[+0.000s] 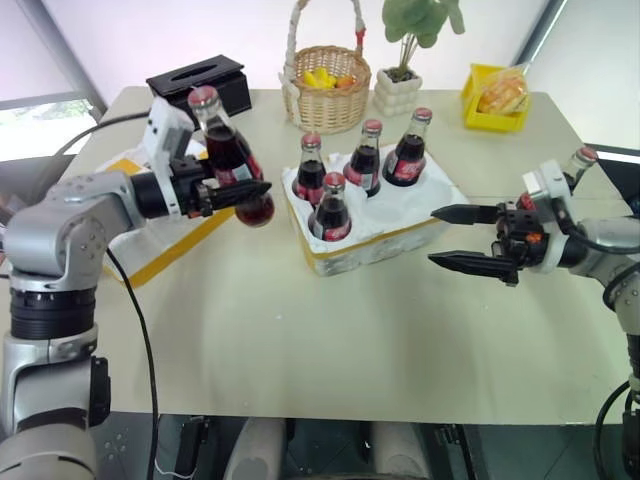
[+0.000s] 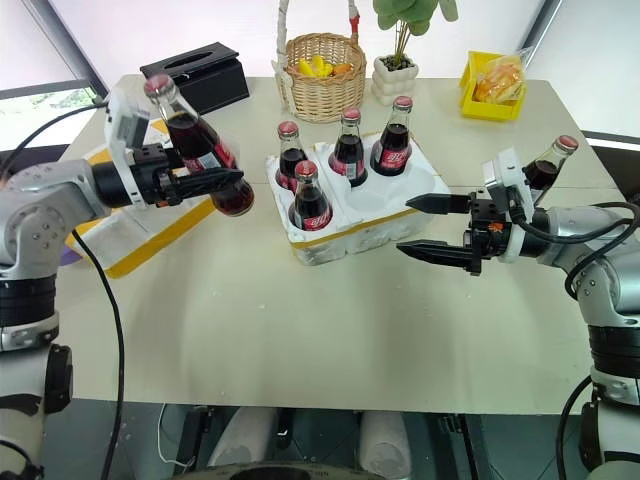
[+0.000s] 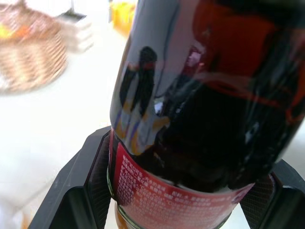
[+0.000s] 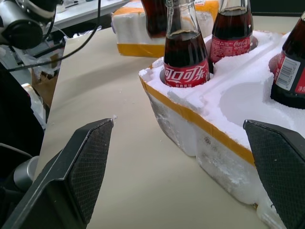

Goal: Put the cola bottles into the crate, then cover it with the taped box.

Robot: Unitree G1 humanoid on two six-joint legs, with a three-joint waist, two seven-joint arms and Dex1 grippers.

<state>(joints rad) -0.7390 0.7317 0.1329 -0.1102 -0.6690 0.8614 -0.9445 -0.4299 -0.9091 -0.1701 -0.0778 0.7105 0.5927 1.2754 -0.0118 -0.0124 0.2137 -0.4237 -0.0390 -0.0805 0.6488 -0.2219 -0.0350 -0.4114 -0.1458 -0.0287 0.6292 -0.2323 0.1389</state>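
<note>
Four cola bottles (image 1: pixel 350 172) are standing in the crate (image 1: pixel 385 222) at counter (image 1: pixel 330 330) centre, the left claw (image 1: pixel 243 187) at nine o'clock is grasping a fifth, the right claw (image 1: pixel 457 238) is gaping released, the sixth bottle (image 2: pixel 548 163) and taped box (image 2: pixel 135 225) are waiting.

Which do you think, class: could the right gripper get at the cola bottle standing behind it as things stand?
Probably yes. The right gripper is open and holds nothing, and the cola bottle stands free just behind it, though the gripper points away toward the crate.

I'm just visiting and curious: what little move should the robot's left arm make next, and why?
Probably carry the dark glass cola bottle held in its left claw sideways over the white foam crate, because four bottles already stand in it and empty wells remain.
</note>
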